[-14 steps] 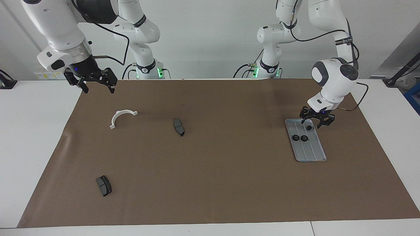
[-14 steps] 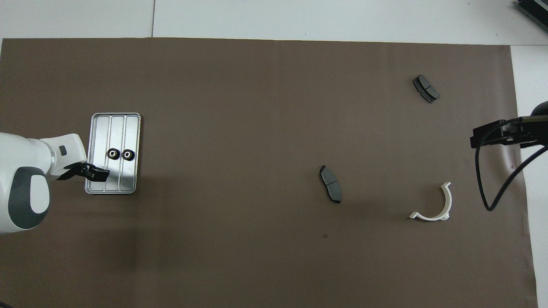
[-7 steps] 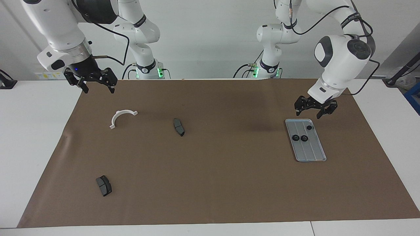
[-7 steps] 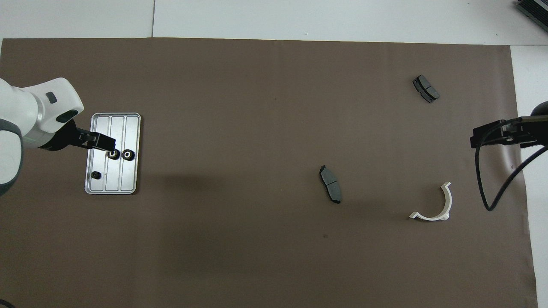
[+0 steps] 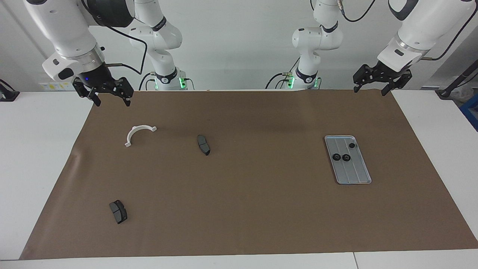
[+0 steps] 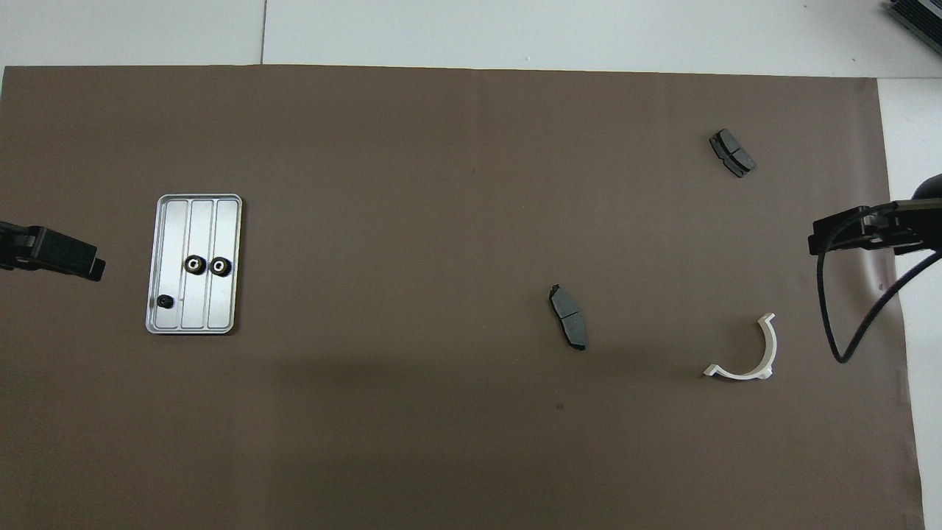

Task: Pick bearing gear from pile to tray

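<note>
The silver tray [image 5: 356,173] lies on the brown mat toward the left arm's end; it also shows in the overhead view [image 6: 193,221]. Three black gears lie in it: two side by side [image 5: 336,157] [image 5: 346,157] and one [image 5: 351,145] nearer the robots. My left gripper [image 5: 369,89] is open and empty, raised over the mat's edge by the robots; it shows in the overhead view [image 6: 66,254] beside the tray. My right gripper [image 5: 112,101] is open and empty, waiting over the mat's corner at its own end.
A white half-ring bracket [image 5: 135,129] lies near the right gripper. One dark grey pad [image 5: 203,144] lies mid-mat. Another pad [image 5: 118,211] lies farther from the robots at the right arm's end. No loose gear shows on the mat.
My left gripper has let go of a third gear in the tray, then risen and drawn back toward the robots. The right arm has not moved.
</note>
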`<action>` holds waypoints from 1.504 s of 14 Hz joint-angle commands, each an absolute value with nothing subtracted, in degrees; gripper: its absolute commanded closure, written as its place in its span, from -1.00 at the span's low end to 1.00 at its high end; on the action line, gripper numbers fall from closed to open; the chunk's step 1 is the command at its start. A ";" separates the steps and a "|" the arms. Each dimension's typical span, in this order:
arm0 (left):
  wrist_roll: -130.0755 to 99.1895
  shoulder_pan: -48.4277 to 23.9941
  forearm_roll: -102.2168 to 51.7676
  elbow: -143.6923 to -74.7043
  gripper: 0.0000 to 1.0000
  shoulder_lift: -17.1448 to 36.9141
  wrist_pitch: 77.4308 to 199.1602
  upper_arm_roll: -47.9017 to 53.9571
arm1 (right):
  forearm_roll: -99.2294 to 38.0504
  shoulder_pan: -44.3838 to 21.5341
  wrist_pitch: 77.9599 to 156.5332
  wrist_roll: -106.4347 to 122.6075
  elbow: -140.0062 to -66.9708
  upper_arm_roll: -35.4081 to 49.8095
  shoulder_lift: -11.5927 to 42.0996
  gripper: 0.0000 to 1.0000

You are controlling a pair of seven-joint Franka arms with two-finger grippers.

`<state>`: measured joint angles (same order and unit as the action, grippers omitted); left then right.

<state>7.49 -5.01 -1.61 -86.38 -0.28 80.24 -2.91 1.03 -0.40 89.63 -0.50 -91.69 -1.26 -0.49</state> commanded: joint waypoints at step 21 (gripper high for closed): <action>4.13 -2.90 -1.23 -93.69 -1.00 -4.04 88.59 -2.55 | 0.09 -0.09 89.12 -1.05 -92.29 -0.88 -0.97 -1.00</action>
